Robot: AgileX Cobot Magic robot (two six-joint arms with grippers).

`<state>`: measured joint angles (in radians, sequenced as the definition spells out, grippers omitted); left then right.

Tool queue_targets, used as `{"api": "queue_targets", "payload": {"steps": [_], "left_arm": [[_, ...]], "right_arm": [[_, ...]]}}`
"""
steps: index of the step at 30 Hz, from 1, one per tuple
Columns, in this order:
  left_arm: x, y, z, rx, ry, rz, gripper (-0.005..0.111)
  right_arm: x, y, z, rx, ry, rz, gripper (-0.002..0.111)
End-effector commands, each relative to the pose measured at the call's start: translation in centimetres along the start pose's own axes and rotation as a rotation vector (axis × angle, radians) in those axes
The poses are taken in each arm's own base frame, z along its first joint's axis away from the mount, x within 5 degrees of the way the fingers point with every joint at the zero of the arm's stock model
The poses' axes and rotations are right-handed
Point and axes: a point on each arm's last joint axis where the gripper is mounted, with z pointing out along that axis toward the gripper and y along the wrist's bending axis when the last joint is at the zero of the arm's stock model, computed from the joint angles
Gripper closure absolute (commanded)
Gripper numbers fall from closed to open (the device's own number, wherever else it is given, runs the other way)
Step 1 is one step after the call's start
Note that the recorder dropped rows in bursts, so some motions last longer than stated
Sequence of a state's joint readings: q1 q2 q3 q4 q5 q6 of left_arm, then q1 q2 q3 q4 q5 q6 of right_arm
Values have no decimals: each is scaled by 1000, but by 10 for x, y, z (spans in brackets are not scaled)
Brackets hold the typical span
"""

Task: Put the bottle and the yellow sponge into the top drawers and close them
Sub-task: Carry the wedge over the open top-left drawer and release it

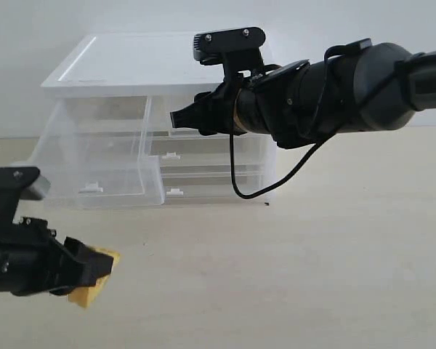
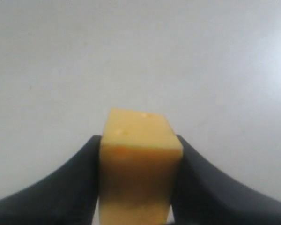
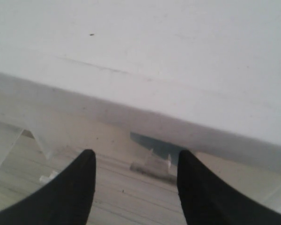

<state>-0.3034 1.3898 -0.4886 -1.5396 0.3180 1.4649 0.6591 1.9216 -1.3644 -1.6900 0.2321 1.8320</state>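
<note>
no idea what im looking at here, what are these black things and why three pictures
The black things are two robot arms, each ending in a two-fingered gripper. One picture is taken from off the arms; the other two come from cameras on the wrists. On the pale table stands a clear plastic drawer unit, its upper left drawer pulled out. The left gripper is closed on a yellow sponge, seen close up between its fingers in the left wrist picture. The right gripper hangs open and empty in front of the unit's top right.
</note>
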Motion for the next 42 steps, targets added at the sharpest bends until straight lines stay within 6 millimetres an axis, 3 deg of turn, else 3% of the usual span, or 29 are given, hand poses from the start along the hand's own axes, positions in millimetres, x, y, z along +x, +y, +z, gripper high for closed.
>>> {"api": "queue_targets", "payload": {"steps": [1,5,9,13,15,21,28,31,37,42], "left_arm": [[-29,-21,-39,63,-178,49,103],[-43,-33,-67,92,-248,96,103],[-79,-35,-90,13,-385,122,103],[-121,-34,-71,16,-381,160,103],[-137,-27,-52,-5,-342,201,103],[-151,16,-13,-109,-273,137,103],[-152,23,-4,-109,-249,123,103],[-152,23,-4,-109,-249,123,92],[-154,24,-5,-124,-264,123,31],[-156,23,-7,-127,-274,124,30]], "right_arm": [[0,2,10,-46,0,-69,60],[0,2,10,-42,-1,-81,60],[0,3,9,-55,3,-77,60],[2,6,9,-90,15,-78,60],[2,7,9,-108,20,-78,60],[3,8,9,-118,22,-80,60],[3,8,9,-118,22,-85,60],[3,8,9,-118,22,-85,60],[3,8,9,-118,22,-85,60],[3,8,9,-118,22,-85,60]]}}
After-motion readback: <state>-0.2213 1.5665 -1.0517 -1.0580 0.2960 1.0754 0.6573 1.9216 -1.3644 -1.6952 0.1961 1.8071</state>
